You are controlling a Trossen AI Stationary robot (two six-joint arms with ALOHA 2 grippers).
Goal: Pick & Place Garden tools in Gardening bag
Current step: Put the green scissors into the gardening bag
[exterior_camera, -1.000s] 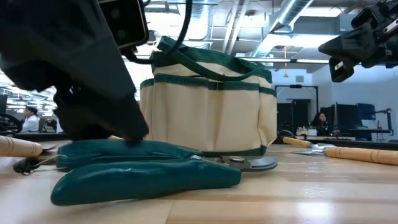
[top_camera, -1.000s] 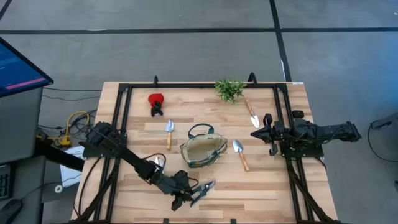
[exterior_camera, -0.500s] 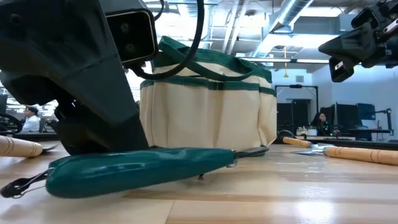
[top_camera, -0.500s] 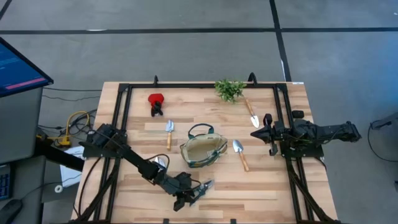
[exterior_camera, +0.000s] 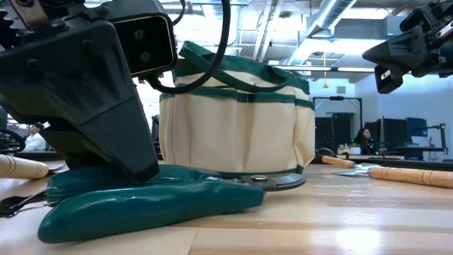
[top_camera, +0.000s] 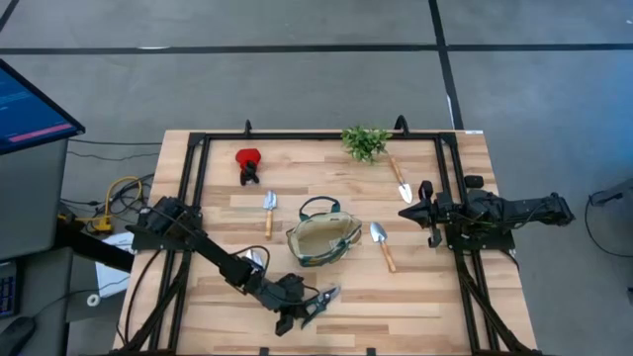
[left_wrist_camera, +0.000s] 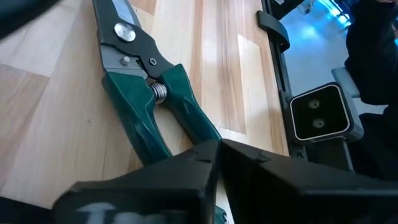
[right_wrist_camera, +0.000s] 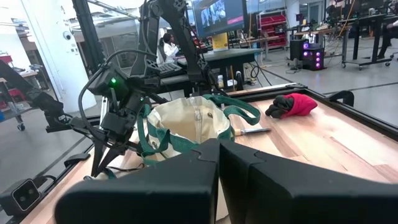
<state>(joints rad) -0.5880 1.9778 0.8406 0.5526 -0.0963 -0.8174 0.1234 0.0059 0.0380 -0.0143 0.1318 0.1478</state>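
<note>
The pruning shears (left_wrist_camera: 149, 106), green-handled, lie flat on the wood near the table's front edge (top_camera: 321, 299). My left gripper (left_wrist_camera: 217, 155) is shut above their handles (top_camera: 302, 312). The olive bag (top_camera: 323, 240) stands upright mid-table, mouth open. Trowels lie to its left (top_camera: 268, 210) and right (top_camera: 381, 243), with another at the far right (top_camera: 401, 183) and one partly under my left arm (top_camera: 252, 259). The red-and-black item (top_camera: 247, 161) lies at the far left. My right gripper (top_camera: 407, 211) hangs shut above the right side, touching nothing. My left gripper comes down on the shears' upper green handle (exterior_camera: 145, 173), about halfway along it, slanting from above. Its fingers (left_wrist_camera: 186, 165) meet with no gap, and both handles run underneath them. I cannot tell whether any part is caught between them. The shears lie on the table.
A leafy green sprig (top_camera: 365, 140) lies at the far edge. A black frame (top_camera: 194, 188) runs round the tabletop. A camera block (left_wrist_camera: 318, 117) stands at the front rail beside the shears. Cables (top_camera: 117, 193) lie off the table's left side.
My left gripper has sunk onto the shears. Their handles lay spread a second ago, showed as a single handle with the shears tipped half a second ago, and now lie spread again, shifted slightly along the table.
</note>
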